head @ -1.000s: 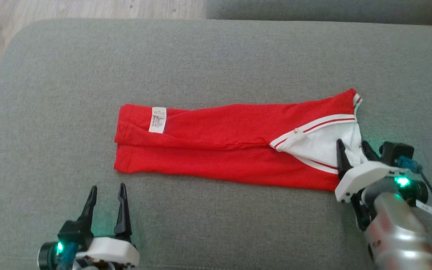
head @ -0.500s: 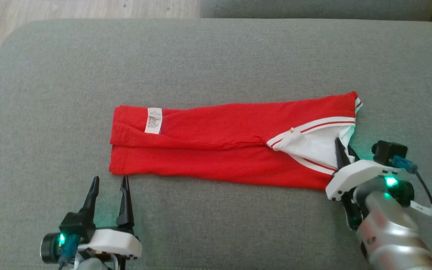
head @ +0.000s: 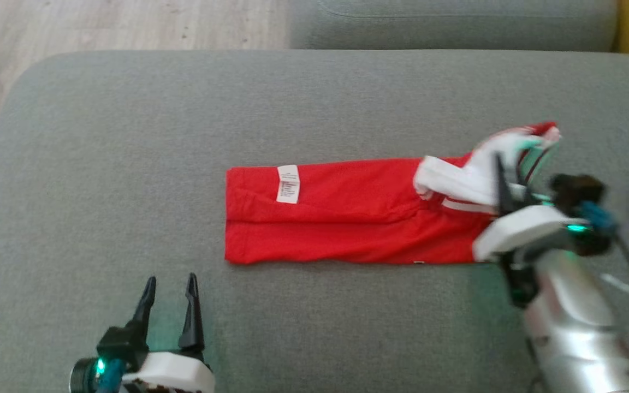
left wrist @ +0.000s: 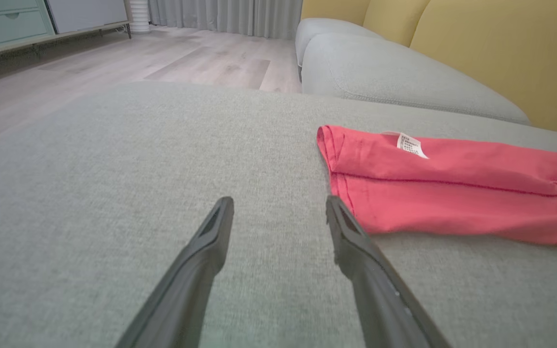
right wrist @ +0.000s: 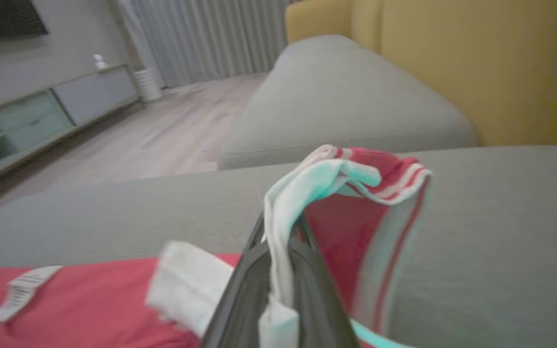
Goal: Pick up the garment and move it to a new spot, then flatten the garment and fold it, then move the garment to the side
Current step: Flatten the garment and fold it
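Head view: right pincer (head: 508,166) clamps the garment (head: 347,218) by its striped end, rest leftward of it; left pincer (head: 170,284) wide. Raise gently, sparing folds.

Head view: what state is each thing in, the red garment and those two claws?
Garment: folded into a long strip, right end raised off the cushion.
Right gripper: shut on the white-trimmed end.
Left gripper: open, empty, apart from it.
Care label: facing up.

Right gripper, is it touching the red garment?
Touching. The right wrist view shows the right gripper shut on the garment, white cloth pinched between its jaws.
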Available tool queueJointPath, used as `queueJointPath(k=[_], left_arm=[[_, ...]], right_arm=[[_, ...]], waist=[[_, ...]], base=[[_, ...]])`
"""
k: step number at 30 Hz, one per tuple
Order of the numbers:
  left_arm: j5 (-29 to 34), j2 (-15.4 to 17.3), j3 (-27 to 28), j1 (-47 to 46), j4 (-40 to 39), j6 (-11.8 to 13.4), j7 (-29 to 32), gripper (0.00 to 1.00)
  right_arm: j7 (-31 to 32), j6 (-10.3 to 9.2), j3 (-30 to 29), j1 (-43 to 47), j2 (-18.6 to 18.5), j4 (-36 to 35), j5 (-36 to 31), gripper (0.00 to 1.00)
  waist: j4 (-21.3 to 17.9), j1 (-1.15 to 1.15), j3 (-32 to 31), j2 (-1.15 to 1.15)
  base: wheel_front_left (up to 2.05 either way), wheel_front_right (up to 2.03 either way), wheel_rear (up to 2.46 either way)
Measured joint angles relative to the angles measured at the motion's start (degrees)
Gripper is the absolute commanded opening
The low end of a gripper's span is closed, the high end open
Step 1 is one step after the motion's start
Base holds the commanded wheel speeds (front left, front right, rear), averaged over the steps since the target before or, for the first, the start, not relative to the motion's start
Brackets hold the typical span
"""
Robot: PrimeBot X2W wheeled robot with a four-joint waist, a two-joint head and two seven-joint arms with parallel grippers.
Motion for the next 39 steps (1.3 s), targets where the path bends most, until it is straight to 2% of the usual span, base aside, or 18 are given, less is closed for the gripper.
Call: queueJointPath(k=[4, 7, 10, 16, 25, 26, 27, 28, 32, 34, 39], left_arm=[[-0.9, 0.0, -1.6, 0.2, 0.3, 0.0, 0.0, 1.0], [-0.9, 0.0, -3.2, 0.1, 0.6, -0.1, 0.0, 1.0], [-0.9, 0.0, -4.6, 0.1, 1.2, -0.1, 0.0, 1.0], [-0.9, 0.1, -7.4, 0.0, 2.1, -0.6, 0.0, 1.0], [-1.5, 0.1, -9.6, 0.1, 2.5, -0.1, 0.0, 1.0], [-1.5, 0.1, -9.6, 0.1, 2.5, -0.1, 0.0, 1.0], [-1.5, 0.1, -9.5, 0.1, 2.5, 0.1, 0.0, 1.0], [-1.5, 0.1, -9.5, 0.1, 2.6, 0.4, 0.0, 1.0], [-1.5, 0.1, -9.4, 0.1, 2.3, 0.4, 0.0, 1.0], [-1.5, 0.1, -9.3, 0.0, 1.8, 0.4, 0.0, 1.0], [-1.5, 0.1, -9.2, -0.5, 0.5, 0.8, 0.0, 1.0]], right_arm=[[0.1, 0.0, 10.8, 0.1, 1.2, -4.4, 6.1, 0.0], [1.6, 0.0, 18.5, 0.9, 1.2, -8.0, 13.1, 0.0], [2.6, 0.0, 23.8, 1.4, 1.3, -9.2, 17.3, 0.0], [3.1, 0.0, 28.8, 0.6, 1.2, -7.9, 21.1, 0.0], [2.2, 0.0, 31.2, -4.3, 1.2, -1.3, 23.9, 0.0], [1.8, 0.0, 31.6, -4.4, 1.1, -0.9, 24.5, 0.36], [1.6, 0.0, 32.5, -4.6, 1.2, -0.7, 25.8, 0.97], [1.1, 0.0, 32.8, -4.7, 1.3, -0.7, 26.0, 1.0], [0.2, 0.0, 31.3, -5.0, 1.3, -0.8, 25.1, 1.0], [0.2, 0.0, 26.8, -5.0, 1.4, -1.8, 22.4, 1.0], [0.0, 0.0, 12.7, -2.5, 1.3, -7.5, 10.9, 1.0]], waist=[[1.5, 0.0, -0.3, 0.0], [3.4, 0.0, -0.3, 0.0], [5.8, 0.0, -0.3, 0.0], [11.6, 0.0, -0.1, 0.0], [20.4, 0.0, 0.4, 0.0], [20.9, 0.0, 0.4, 0.0], [21.4, 0.0, 0.5, 0.0], [21.2, 0.0, 0.5, 0.0], [19.2, 0.0, 0.2, 0.0], [17.7, 0.0, 0.0, 0.0], [13.7, 0.0, -0.6, 0.0]], base=[[0.0, 0.0, 0.0], [0.0, 0.0, 0.0], [0.0, 0.0, 0.0], [0.0, 0.0, 0.0], [0.0, 0.0, 0.0], [0.0, 0.0, 0.0], [0.0, 0.0, 0.0], [0.0, 0.0, 0.0], [0.0, 0.0, 0.0], [0.0, 0.0, 0.0], [0.0, 0.0, 0.0]])
